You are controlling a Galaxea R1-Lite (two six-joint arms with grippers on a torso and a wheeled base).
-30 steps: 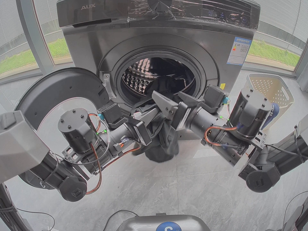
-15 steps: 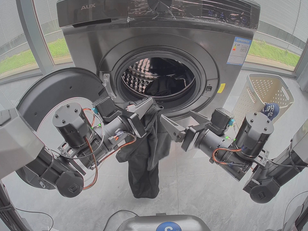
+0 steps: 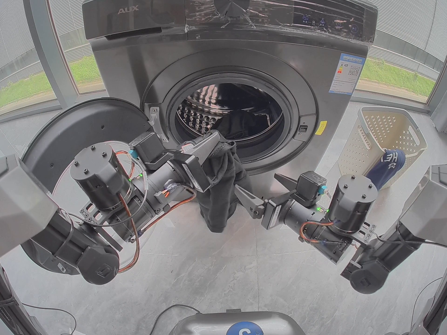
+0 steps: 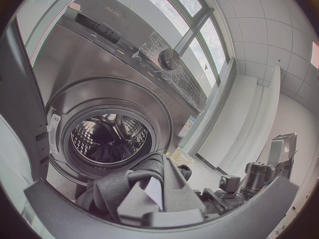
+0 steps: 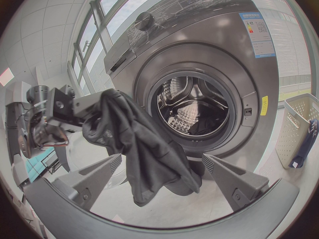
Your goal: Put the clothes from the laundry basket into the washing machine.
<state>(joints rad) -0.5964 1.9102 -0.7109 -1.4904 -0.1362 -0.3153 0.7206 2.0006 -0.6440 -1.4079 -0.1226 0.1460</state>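
1. My left gripper is pinched shut on the top of a dark garment, just in front of the lower left rim of the washing machine opening.
2. The garment hangs with its long axis straight up and down. Its bunched top sits in my grip and its loose end points at the floor.
3. It hangs outside the drum, against the machine's front below the opening.
4. My right gripper is spread wide, holding nothing. It sits low, just beside the garment's lower half on the side toward the laundry basket.
5. The cloth folds over my left fingers and hides the tips, and I cannot tell what kind of garment it is.
6. A dark heap lies in the drum, its shape hard to make out.
7. A blue piece of clothing is at the basket. I cannot tell whether it lies inside or hangs over the edge.
8. The door stands open on my left, partly hidden behind my left arm.
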